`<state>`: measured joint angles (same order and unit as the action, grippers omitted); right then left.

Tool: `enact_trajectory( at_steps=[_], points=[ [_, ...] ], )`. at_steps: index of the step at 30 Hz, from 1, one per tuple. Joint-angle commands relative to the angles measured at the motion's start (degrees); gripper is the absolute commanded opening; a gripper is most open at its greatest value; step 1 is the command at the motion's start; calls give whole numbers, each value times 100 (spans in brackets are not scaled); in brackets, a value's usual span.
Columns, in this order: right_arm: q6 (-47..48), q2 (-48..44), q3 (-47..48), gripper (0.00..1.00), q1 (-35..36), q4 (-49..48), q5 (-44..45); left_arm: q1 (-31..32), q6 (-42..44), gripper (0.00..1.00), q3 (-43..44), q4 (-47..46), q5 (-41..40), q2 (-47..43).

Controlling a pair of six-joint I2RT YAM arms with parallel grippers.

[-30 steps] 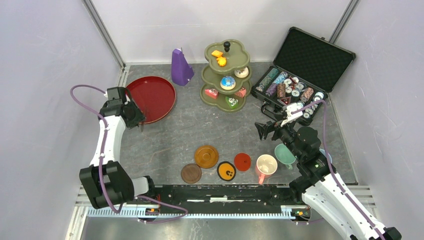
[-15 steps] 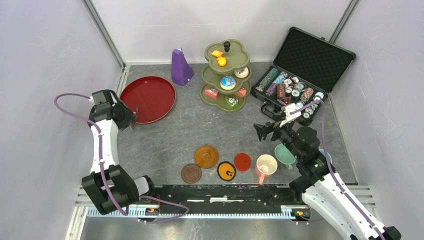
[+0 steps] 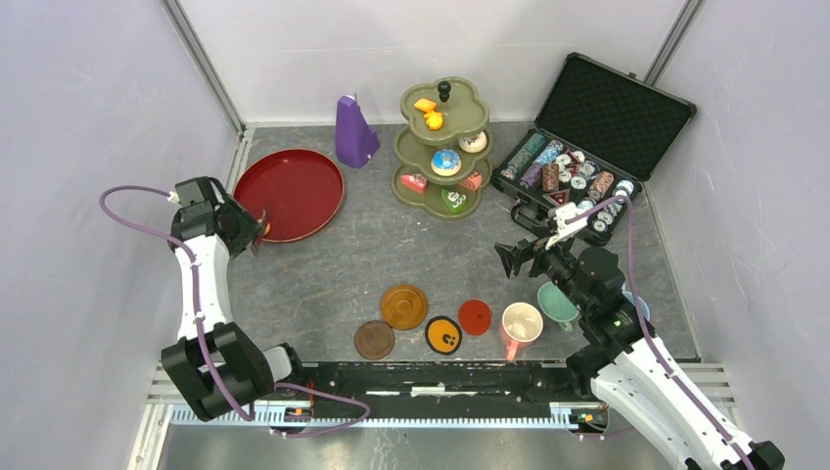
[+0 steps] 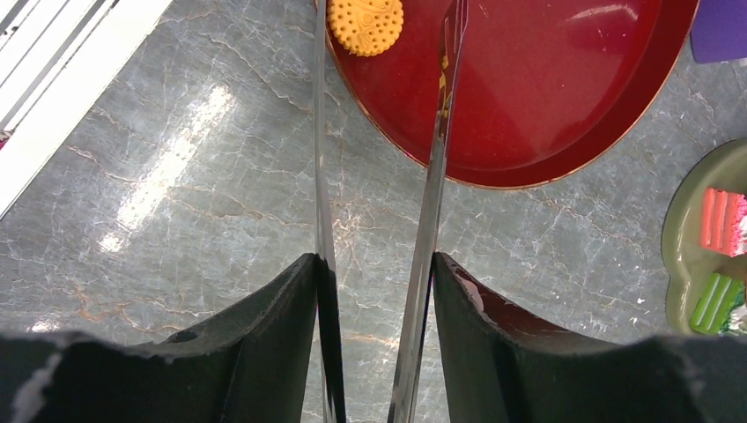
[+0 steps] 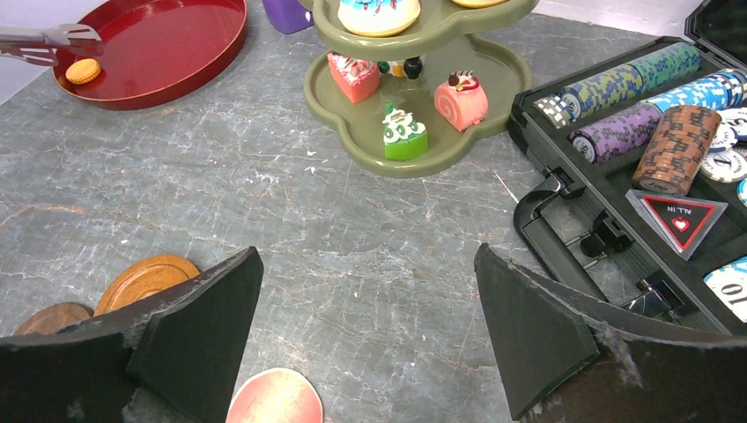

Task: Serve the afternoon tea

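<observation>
While the left pincer (image 4: 374,260) clasps thin metal tongs (image 4: 436,159), a round orange biscuit (image 4: 365,24) lies at seven o'clock in the round red tray (image 4: 546,97); the right pincer (image 5: 366,249) gapes empty above the grey marble bench (image 5: 352,220).

Free passage between coasters (image 3: 404,305) and stand (image 3: 428,200) — chip case (image 3: 612,108) blocks the right

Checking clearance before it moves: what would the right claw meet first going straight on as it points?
Ahead of the right claw lies bare table, then probably the olive-green stand, at its bottom tier near the green cake; depth is hard to judge.
</observation>
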<state>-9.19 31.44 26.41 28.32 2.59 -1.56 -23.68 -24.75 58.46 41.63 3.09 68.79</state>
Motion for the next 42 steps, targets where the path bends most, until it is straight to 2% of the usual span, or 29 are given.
enact_trajectory(
  at_steps=[1,6,13,25,33,42],
  points=[
    [-39,-34,-57,98,-19,-215,-63,-38,-301,56,-40,-150,91,107],
    [-47,-35,-81,98,-19,-215,-63,-44,-216,56,-123,55,-5,83],
    [-143,13,-163,98,-19,-505,-144,123,-201,53,-133,35,427,289],
    [-209,-10,-189,98,-19,-479,-133,868,-401,53,151,-173,673,471],
    [-216,-38,-167,98,-19,-444,-142,894,-302,55,233,109,-69,63],
    [-210,-25,-154,98,-19,-452,-169,892,-280,53,60,21,-97,215]
  ],
)
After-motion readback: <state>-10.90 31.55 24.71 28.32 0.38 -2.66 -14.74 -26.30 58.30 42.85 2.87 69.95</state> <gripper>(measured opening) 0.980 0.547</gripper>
